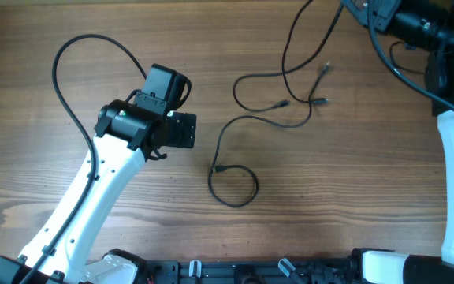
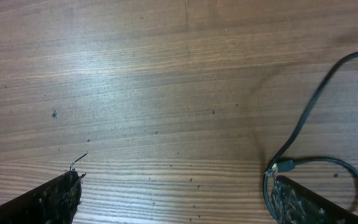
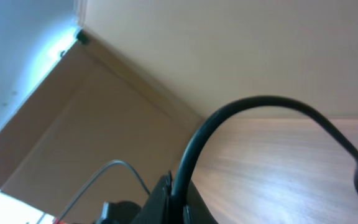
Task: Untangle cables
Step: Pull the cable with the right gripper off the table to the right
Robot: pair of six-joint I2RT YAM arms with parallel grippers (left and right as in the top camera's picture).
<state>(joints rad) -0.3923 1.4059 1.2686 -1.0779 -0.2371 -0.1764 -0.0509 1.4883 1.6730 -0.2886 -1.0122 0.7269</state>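
Two fingers (image 2: 55, 200) of the left gripper (image 2: 176, 186) stood wide apart low over the table (image 2: 166, 74), with nothing between them; you should have logged this claw as fully spread and empty. Just beside one finger lay the small plug (image 2: 282, 166) of the nearest cable (image 2: 319, 90), whose end curled into a closed loop before running off toward the other cords. Farther out, the remaining cables (image 1: 268, 75) lay as long loose strands that crossed one another near two plug ends (image 1: 319, 101), so you should have judged the bunch largely opened out but the cords not yet parted from each other; separating those crossings was the work left. Farthest away, one strand (image 1: 288, 38) ran up toward the right gripper (image 1: 367, 11); that claw was closed on it.
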